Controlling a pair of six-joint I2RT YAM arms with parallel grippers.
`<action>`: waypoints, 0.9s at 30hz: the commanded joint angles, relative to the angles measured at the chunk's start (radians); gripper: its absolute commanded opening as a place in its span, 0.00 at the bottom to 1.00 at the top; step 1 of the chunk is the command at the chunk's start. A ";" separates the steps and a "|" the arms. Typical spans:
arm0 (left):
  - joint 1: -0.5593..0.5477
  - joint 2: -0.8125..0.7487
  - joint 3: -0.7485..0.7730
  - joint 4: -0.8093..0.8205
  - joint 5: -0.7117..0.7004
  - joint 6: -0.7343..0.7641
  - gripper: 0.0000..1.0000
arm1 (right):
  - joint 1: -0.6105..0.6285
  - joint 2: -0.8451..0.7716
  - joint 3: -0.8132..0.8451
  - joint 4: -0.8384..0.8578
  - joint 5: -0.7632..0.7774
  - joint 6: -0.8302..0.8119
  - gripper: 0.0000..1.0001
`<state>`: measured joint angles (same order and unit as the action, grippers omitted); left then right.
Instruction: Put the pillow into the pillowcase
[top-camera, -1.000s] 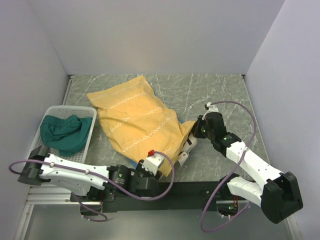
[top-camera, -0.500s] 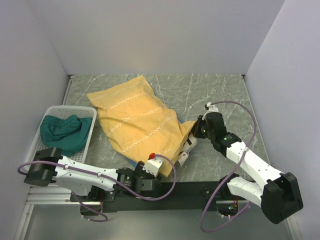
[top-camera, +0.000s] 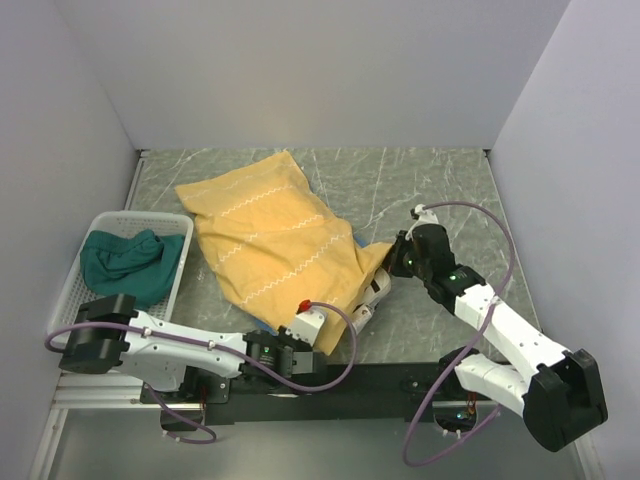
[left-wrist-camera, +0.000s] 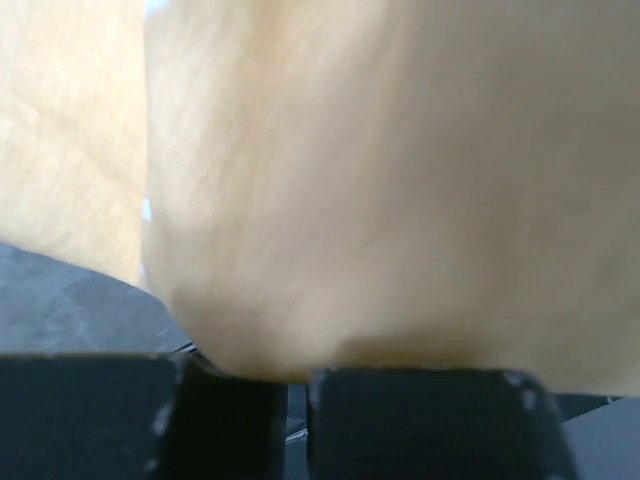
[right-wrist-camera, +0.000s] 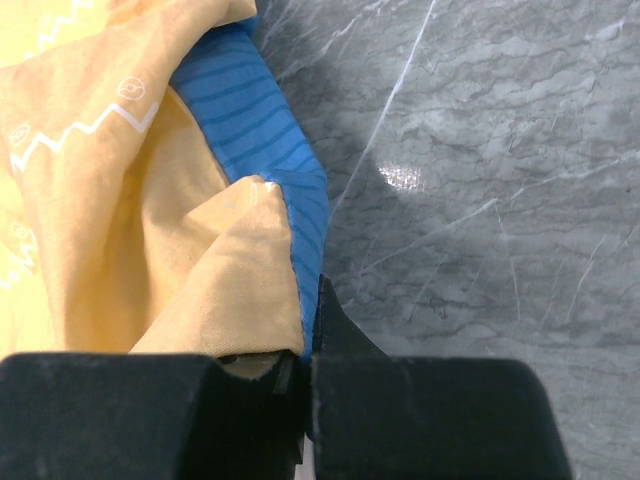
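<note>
The counter is a grey slab with pale marble veins, bare along its right side and far edge. The pillowcase lies slantwise across its middle, plump, mustard-yellow face up with white zigzag lines, a strip of blue showing at its near edge. A white slatted basket sits at the near left, just beside the pillowcase.

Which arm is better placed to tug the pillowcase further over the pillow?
Likely right: the right end effector pinches the pillowcase at its blue-and-yellow edge; the left end effector shows no clear grip.
</note>
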<state>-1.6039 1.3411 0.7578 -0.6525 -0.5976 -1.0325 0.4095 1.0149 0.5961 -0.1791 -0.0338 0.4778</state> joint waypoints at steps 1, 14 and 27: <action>0.006 -0.042 0.096 -0.139 -0.021 -0.018 0.04 | -0.017 -0.052 0.091 -0.032 0.006 -0.013 0.00; 0.025 -0.373 0.939 -0.412 -0.321 0.259 0.01 | -0.196 -0.011 0.681 -0.224 -0.216 0.028 0.00; 0.441 -0.041 1.357 -0.185 -0.083 0.740 0.10 | -0.356 0.321 1.344 -0.025 -0.620 0.430 0.00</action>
<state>-1.3430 1.1351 2.0312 -0.8383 -0.8967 -0.3988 0.0700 1.2663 1.8515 -0.3172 -0.5468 0.7761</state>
